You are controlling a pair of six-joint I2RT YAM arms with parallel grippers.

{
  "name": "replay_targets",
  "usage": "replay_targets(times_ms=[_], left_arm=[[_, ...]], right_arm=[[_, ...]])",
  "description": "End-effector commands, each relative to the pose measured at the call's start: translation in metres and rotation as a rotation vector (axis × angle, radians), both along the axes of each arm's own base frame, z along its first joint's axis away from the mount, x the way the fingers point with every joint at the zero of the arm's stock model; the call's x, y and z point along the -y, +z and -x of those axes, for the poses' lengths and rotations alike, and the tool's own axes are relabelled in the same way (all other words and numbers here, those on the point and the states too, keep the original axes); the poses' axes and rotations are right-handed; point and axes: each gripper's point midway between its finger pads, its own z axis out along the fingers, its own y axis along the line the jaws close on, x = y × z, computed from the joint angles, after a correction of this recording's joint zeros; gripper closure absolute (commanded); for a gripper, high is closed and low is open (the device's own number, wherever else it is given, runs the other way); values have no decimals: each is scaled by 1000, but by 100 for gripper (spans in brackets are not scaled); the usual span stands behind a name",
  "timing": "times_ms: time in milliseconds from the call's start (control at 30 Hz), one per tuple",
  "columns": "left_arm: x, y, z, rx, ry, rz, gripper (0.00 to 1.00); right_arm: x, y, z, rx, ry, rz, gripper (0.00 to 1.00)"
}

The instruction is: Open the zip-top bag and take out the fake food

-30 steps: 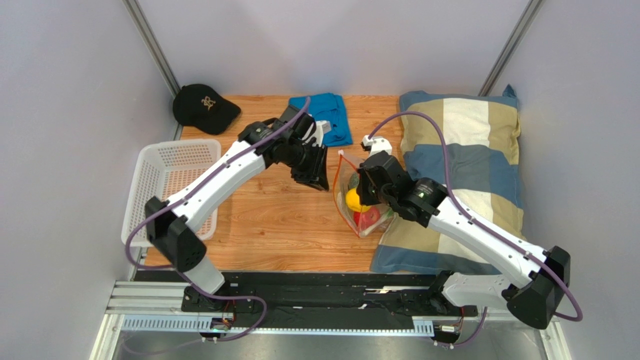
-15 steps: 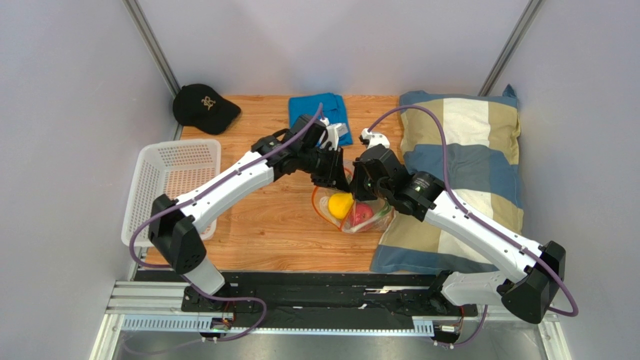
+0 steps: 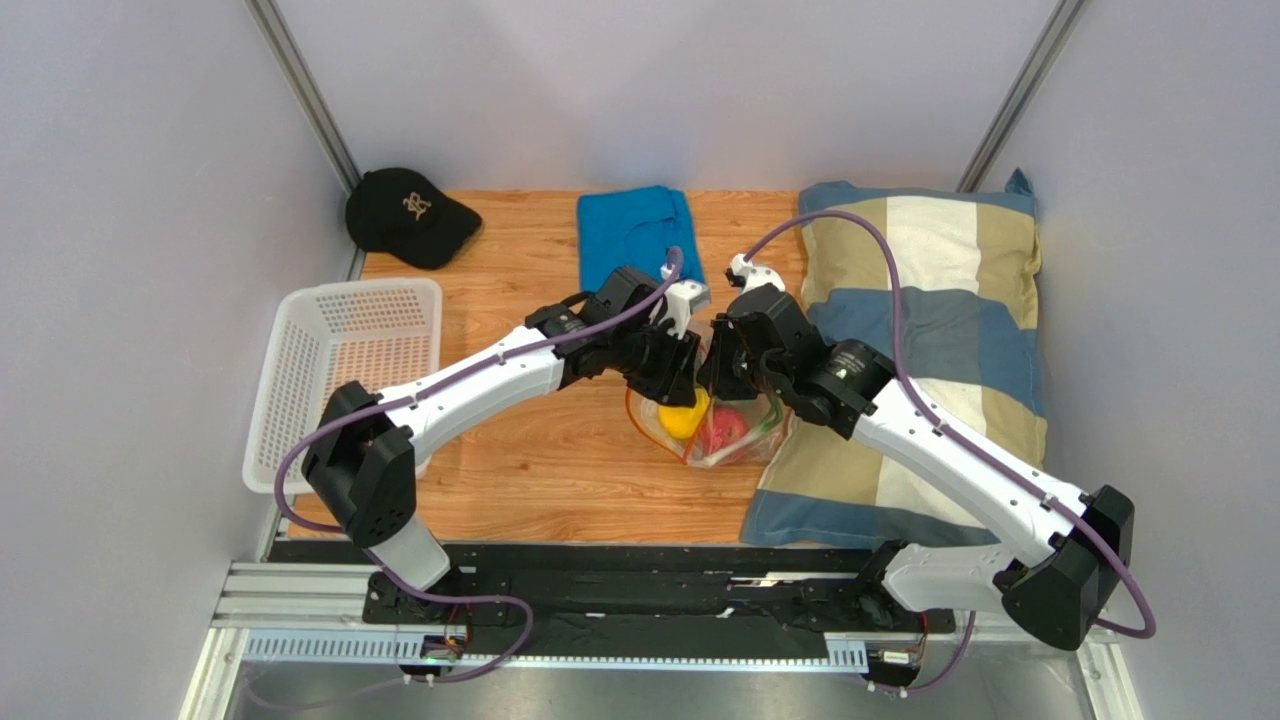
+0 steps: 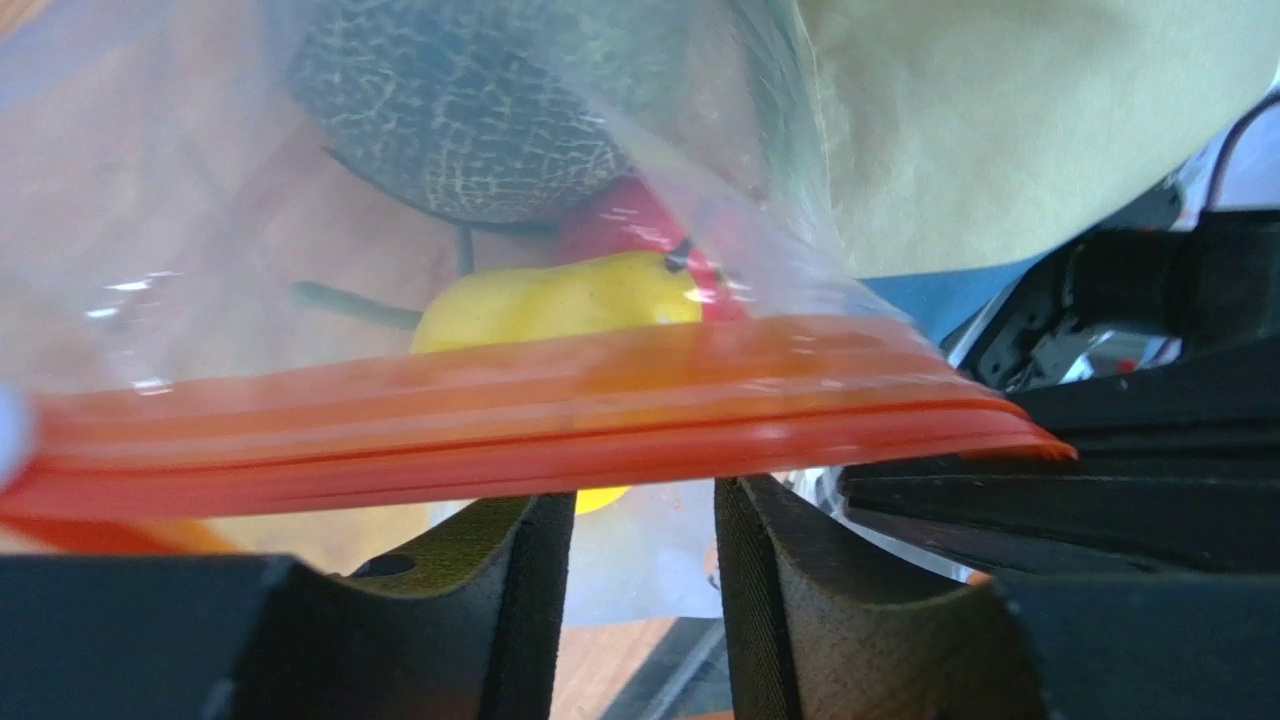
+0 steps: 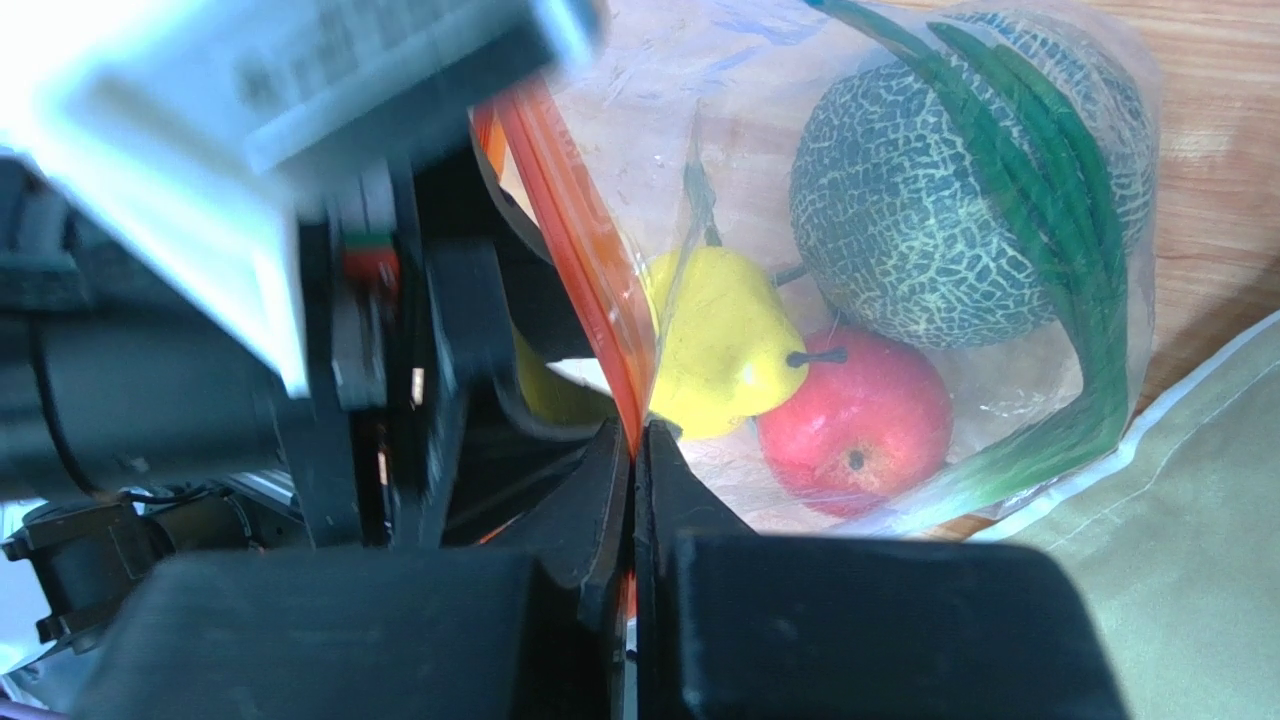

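Note:
The zip-top bag (image 3: 739, 440) lies on the wooden table beside the pillow, holding the yellow fruit (image 3: 684, 413), the red fruit (image 3: 726, 431) and the grey-green netted melon (image 5: 947, 195). My right gripper (image 5: 634, 438) is shut on the bag's orange zip strip (image 5: 579, 240). My left gripper (image 4: 643, 518) is open, its fingertips just under the zip strip (image 4: 526, 428), with clear plastic showing between the jaws. In the top view both grippers, the left (image 3: 679, 371) and the right (image 3: 721, 368), meet over the bag's mouth. The slider is not clearly seen.
A striped pillow (image 3: 932, 285) fills the right side, touching the bag. A white basket (image 3: 338, 360) stands at the left edge. A black cap (image 3: 406, 213) and a blue cloth (image 3: 631, 225) lie at the back.
My left arm has swung right, up to the bag's mouth. The bag is still held by its orange rim in my right gripper, as it was a second ago.

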Motion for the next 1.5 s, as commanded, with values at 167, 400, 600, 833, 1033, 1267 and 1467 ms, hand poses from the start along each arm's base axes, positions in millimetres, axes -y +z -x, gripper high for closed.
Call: replay_targets(times_ms=[167,400,600,833,1033,1267,1467], left_arm=[[15,-1,-16,251,-163,16,49],[40,-15,-13,261,-256,53,44],[47,-21,0,272,-318,92,18],[44,-65,-16,210,-210,-72,25],[36,-82,-30,195,-84,-144,46],[35,-41,-17,186,-84,-85,96],[27,5,-2,149,-46,-23,100]], right_arm=[[-5,15,5,2,32,-92,100],[4,11,12,-8,35,-85,100],[15,10,15,-12,17,-84,100],[17,13,13,-6,10,-92,100],[18,10,14,-12,8,-87,100],[29,2,14,1,-23,-50,100],[44,-14,13,19,-42,21,100]])
